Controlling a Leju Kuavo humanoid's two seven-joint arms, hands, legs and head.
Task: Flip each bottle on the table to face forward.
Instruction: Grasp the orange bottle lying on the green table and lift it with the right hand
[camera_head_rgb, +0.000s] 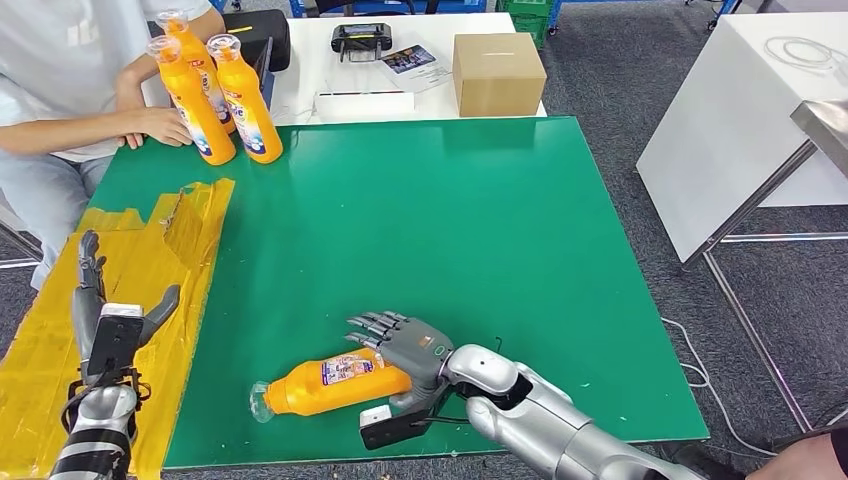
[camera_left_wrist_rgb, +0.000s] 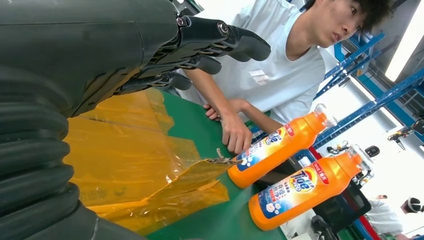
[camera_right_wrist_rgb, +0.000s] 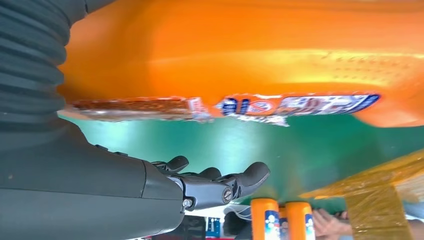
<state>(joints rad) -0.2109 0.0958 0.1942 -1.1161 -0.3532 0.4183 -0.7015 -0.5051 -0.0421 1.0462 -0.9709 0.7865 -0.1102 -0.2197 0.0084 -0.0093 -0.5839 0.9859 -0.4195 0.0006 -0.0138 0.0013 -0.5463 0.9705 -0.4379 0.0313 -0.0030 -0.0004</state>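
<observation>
An orange detergent bottle (camera_head_rgb: 335, 385) lies on its side near the front edge of the green mat (camera_head_rgb: 450, 230), cap pointing left and label up. My right hand (camera_head_rgb: 400, 345) sits at its base end with fingers stretched out over it, not wrapped around. In the right wrist view the bottle (camera_right_wrist_rgb: 250, 50) looms close beside the straight fingers (camera_right_wrist_rgb: 220, 185). Three more orange bottles stand upright at the far left corner (camera_head_rgb: 245, 95), two of them also in the left wrist view (camera_left_wrist_rgb: 282, 150). My left hand (camera_head_rgb: 100, 300) hovers open over the yellow film.
A person sits at the far left, a hand (camera_head_rgb: 160, 125) resting on the mat beside the upright bottles. Crinkled yellow film (camera_head_rgb: 120, 300) covers the mat's left side. A cardboard box (camera_head_rgb: 497, 72) and a controller (camera_head_rgb: 362, 38) lie on the white table behind. Another white table (camera_head_rgb: 740, 110) stands to the right.
</observation>
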